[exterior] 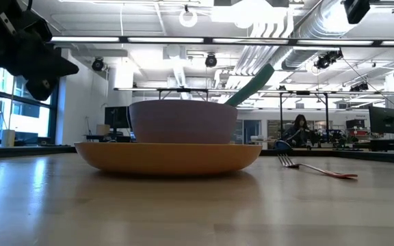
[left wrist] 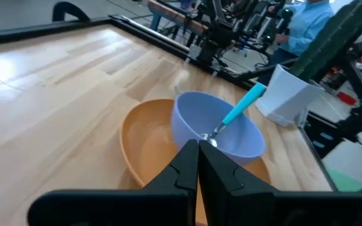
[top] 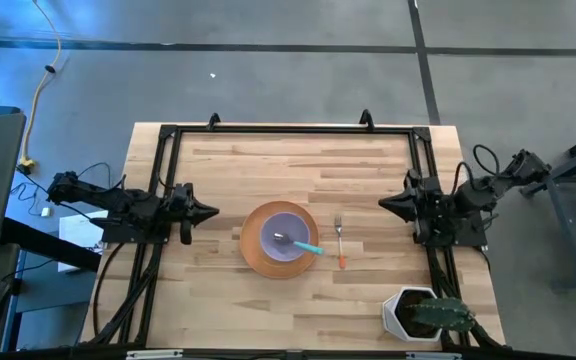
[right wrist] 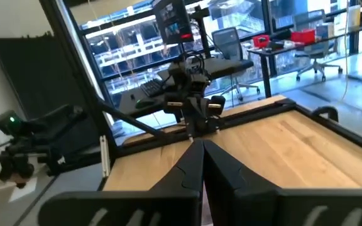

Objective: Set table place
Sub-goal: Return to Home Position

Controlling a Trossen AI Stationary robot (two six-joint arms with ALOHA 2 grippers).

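Note:
The orange plate (top: 256, 250) lies flat on the wooden table (top: 268, 160), near its middle. The lavender bowl (top: 290, 237) sits on the plate. The spoon (top: 302, 245) stands in the bowl, its teal handle leaning over the rim toward the right. The fork (top: 340, 242) with the orange handle lies flat on the table right of the plate. My left gripper (top: 208, 211) is shut, at the table's left edge, left of the plate. My right gripper (top: 386, 204) is shut, at the right edge, away from the fork. In the left wrist view the shut fingertips (left wrist: 198, 149) point at the bowl (left wrist: 215, 129).
A white angular pot with a green plant (top: 423, 314) stands at the table's near right corner. A black rail frame (top: 288, 129) runs around the tabletop. Bare wood lies toward the far edge and left of the plate.

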